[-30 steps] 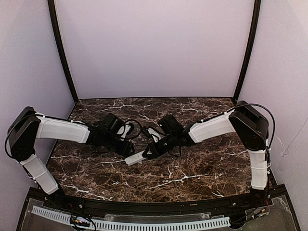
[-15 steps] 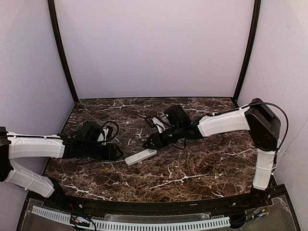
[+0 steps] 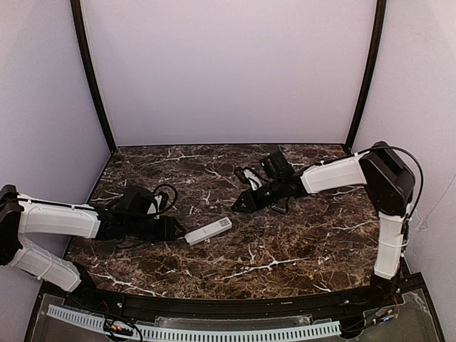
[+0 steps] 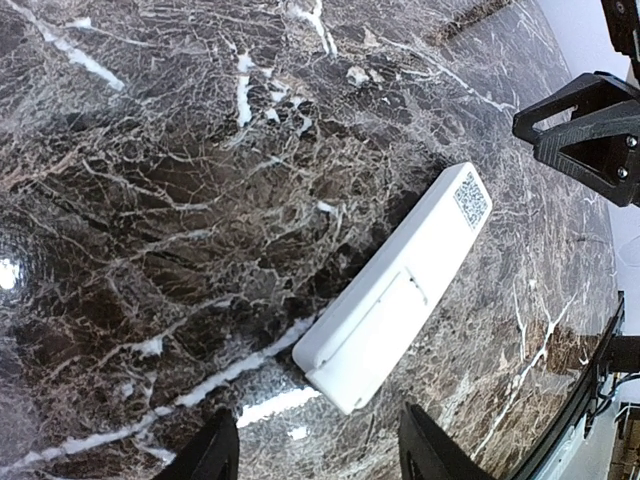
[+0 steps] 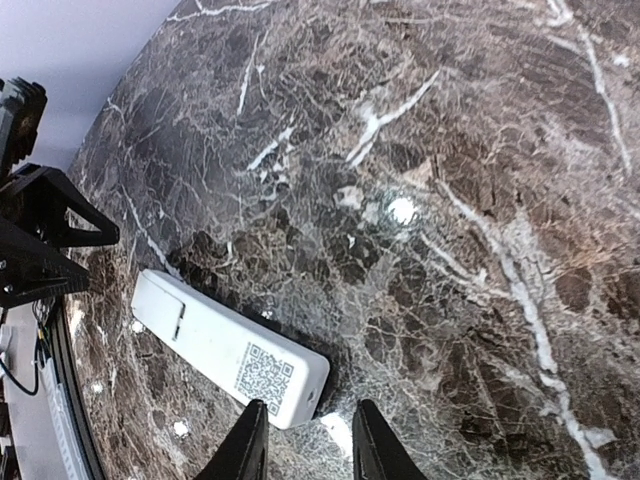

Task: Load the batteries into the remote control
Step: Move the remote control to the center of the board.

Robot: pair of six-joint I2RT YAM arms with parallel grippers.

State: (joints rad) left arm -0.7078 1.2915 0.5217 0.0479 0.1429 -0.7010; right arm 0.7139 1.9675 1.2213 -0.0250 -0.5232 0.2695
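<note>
The white remote control [image 3: 208, 231] lies flat on the marble table, back side up, with a small dark code label [image 5: 262, 376] near one end and its battery cover closed. My left gripper [image 3: 174, 228] sits just off the remote's near-left end, open with nothing between its fingers [image 4: 320, 455]. My right gripper [image 3: 242, 203] hovers up and to the right of the remote, apart from it, jaws a little open and empty [image 5: 308, 445]. The remote [image 4: 400, 290] shows in both wrist views [image 5: 225, 350]. No batteries are in view.
Dark marble tabletop [image 3: 285, 249] with white veins. Lilac walls close in at the back and both sides, with black corner posts [image 3: 92, 78]. The right gripper's black frame [image 4: 590, 130] shows in the left wrist view, and the left one [image 5: 40, 240] in the right wrist view.
Both grippers were at the remote a second ago. The right one let go and drew back up-right; the left arm shifted slightly left. The remote now lies free on the table.
</note>
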